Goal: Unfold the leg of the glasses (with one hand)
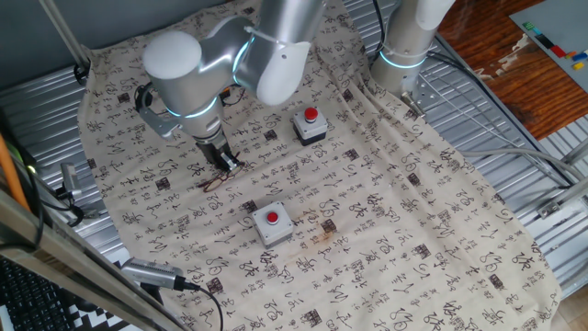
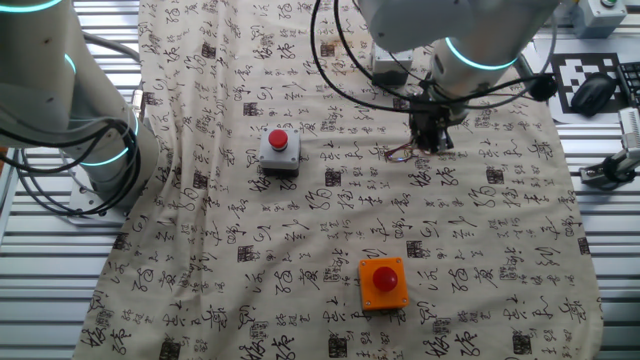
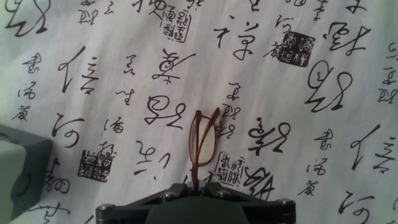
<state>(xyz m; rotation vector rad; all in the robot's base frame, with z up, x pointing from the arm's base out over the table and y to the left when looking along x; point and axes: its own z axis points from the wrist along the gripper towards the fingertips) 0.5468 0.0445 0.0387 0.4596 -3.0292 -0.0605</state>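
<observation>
The glasses [image 3: 203, 140] are thin reddish-brown wire spectacles lying on the calligraphy cloth. In the hand view they run up from my fingers, with one end caught between the two fingertips. My gripper [image 3: 198, 185] is shut on that end. In one fixed view the gripper [image 1: 226, 164] is down at the cloth with the glasses [image 1: 217, 178] just below it. In the other fixed view the gripper [image 2: 430, 140] stands over the glasses [image 2: 400, 152], which stick out to its left.
A grey button box with a red button [image 1: 273, 223] stands near the glasses, another [image 1: 310, 125] farther back. An orange box with a red button [image 2: 384, 282] sits at the cloth's front. A second robot arm base [image 2: 90, 150] stands at the left.
</observation>
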